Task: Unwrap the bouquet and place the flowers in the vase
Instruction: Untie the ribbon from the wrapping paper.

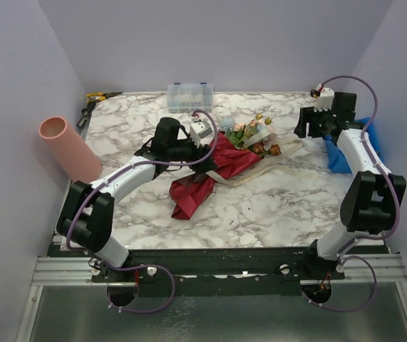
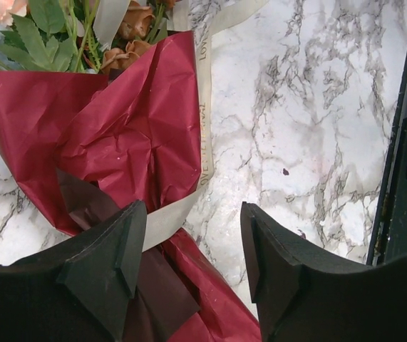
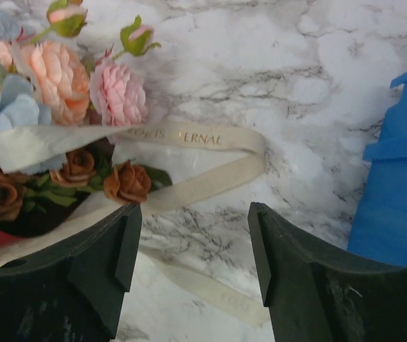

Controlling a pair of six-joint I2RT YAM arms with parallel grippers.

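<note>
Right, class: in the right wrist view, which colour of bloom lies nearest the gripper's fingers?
The brownish-orange roses, on the near side of the beige ribbon; the pink bloom and peach bloom lie beyond it.

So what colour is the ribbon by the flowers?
The ribbon is beige with gold lettering, clearest in the right wrist view.

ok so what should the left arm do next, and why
Probably lower the left gripper and close on the maroon paper under it: it is open and empty, the ribbon lies slack, and the paper is wrapped round the flowers.
</note>
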